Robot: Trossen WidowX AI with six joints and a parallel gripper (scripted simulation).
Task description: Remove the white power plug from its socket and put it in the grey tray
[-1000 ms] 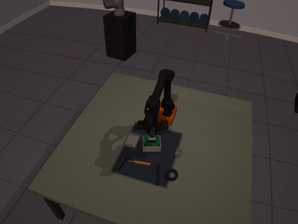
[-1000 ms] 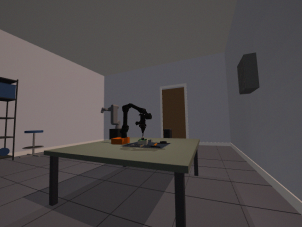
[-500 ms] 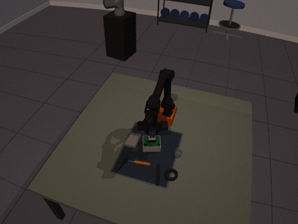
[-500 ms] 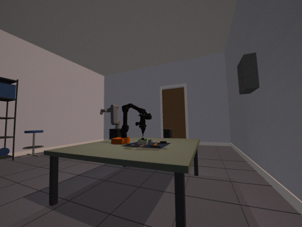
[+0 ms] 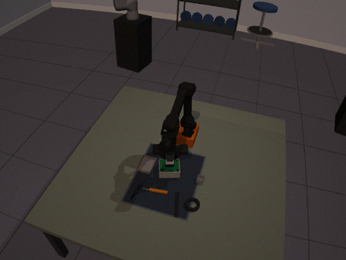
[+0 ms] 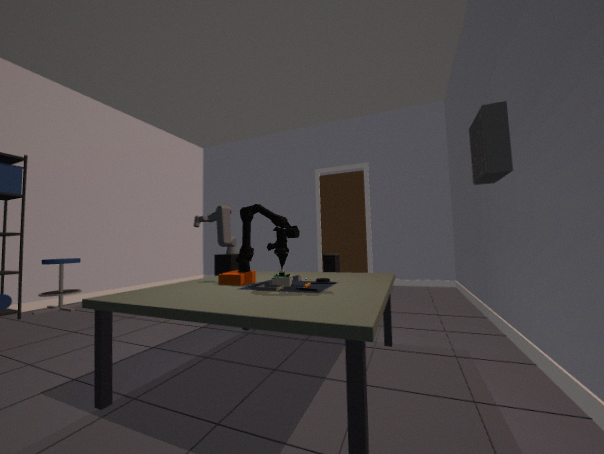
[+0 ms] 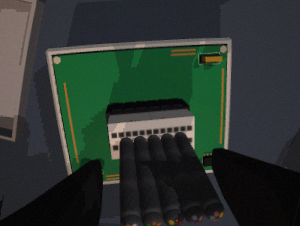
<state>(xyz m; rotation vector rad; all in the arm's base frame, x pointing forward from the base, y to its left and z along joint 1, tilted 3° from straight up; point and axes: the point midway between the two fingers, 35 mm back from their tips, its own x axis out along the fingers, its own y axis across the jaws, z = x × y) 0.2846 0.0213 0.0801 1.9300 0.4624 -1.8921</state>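
The tray (image 5: 147, 165) (image 7: 11, 65), at left, awaits the plug. At centre, the plug (image 5: 169, 162) (image 7: 151, 127) remains at its socket (image 7: 148, 106) on the board (image 5: 169, 168) (image 6: 281, 281) (image 7: 85, 92), the gripper's fingers (image 5: 170, 156) (image 6: 282, 269) spread either side of its cables; freeing, placing and withdrawal are outstanding.

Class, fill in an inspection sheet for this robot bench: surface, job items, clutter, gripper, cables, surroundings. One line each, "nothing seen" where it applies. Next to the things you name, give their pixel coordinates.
Surface: green table (image 5: 238, 185) (image 6: 240, 305) with a dark mat (image 5: 185, 186).
Job items: white plug (image 5: 169, 162) (image 7: 150, 124) at the socket on the circuit board (image 5: 164, 168) (image 7: 85, 85); grey tray (image 5: 148, 164) (image 7: 12, 55) beside it, no plug inside.
Clutter: orange-handled screwdriver (image 5: 158, 191), black ring (image 5: 186, 208), dark strip (image 5: 177, 205).
Gripper (image 5: 170, 158) (image 6: 282, 270) (image 7: 157, 164): open around the plug's wires, not gripping.
Cables: short dark wires (image 7: 127, 175) from the plug.
Surroundings: shelf rack (image 5: 239, 14), blue-topped stool (image 5: 265, 7) (image 6: 61, 261).
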